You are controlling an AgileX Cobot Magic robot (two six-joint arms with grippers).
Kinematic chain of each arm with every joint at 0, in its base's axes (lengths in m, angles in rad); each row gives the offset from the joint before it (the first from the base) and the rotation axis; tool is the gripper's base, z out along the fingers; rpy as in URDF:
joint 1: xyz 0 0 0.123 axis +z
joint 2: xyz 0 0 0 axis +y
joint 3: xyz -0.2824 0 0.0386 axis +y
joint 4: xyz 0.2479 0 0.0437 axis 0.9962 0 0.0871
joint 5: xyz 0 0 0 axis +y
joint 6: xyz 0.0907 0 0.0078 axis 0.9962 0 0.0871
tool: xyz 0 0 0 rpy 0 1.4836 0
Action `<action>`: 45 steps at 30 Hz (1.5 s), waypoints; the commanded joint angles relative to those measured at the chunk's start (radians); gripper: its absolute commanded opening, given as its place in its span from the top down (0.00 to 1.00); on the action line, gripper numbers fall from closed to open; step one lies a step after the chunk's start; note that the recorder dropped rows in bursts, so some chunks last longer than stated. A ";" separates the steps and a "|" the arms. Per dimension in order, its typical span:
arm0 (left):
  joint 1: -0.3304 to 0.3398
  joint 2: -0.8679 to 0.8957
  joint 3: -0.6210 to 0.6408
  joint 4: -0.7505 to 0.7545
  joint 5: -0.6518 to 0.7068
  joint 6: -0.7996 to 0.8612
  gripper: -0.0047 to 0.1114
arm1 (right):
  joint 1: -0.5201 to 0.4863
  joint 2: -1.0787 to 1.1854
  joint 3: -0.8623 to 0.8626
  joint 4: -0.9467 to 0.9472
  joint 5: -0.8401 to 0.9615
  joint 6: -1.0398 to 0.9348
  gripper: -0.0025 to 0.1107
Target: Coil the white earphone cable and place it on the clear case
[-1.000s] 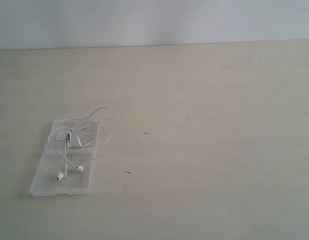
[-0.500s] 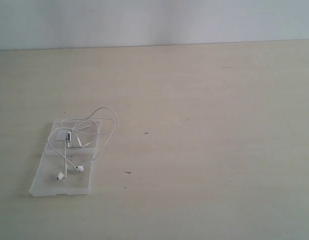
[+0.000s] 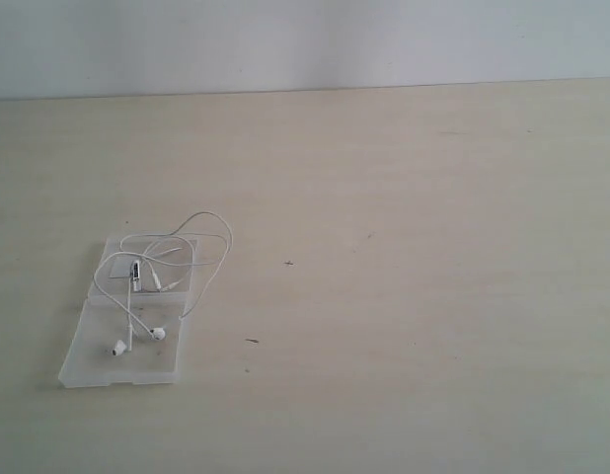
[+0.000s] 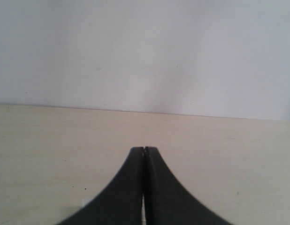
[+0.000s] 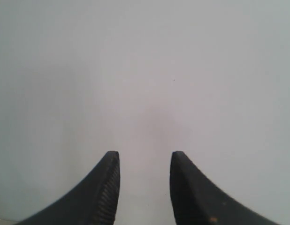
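Pale wood table (image 3: 404, 247) fills most of the exterior view, with a plain light wall (image 3: 285, 44) behind its far edge. No arm shows in that view.

Left gripper (image 4: 144, 151): black fingers (image 4: 126, 187) pressed tip to tip, no gap, nothing seen pinched. It hangs over bare table, facing the wall. A small white speck sits low beside the fingers, possibly a case corner; too little shows to tell.

Right gripper (image 5: 145, 161): jaws apart, clear gap, nothing between. Behind it is almost only wall. One finger (image 5: 105, 187) has a ridged inner face.

Case (image 3: 88, 367): on the table's left side towards the near edge, lying open and flat, with its two halves end to end, one nearer and one farther. Both grippers are away from it.

Cable (image 3: 210, 216): lies on the case in a few loose, uneven loops. Most sits over the far half; one loop spills past the case's far right edge onto the table.

Label (image 3: 117, 267): small white patch on the far half. The remote (image 3: 136, 269) lies just beside it.

Two earbuds (image 3: 118, 348) rest on the near half, close together and not touching.

Two tiny dark marks (image 3: 252, 341) lie on bare table right of the case.
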 commanded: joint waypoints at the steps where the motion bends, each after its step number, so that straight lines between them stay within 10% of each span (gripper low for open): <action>1: 0.001 -0.008 0.003 0.005 0.001 0.001 0.96 | -0.006 -0.004 0.001 0.001 -0.007 0.000 0.67; 45: 0.001 -0.008 0.003 0.021 0.029 0.008 0.96 | -0.006 -0.004 0.001 0.001 -0.007 0.002 0.67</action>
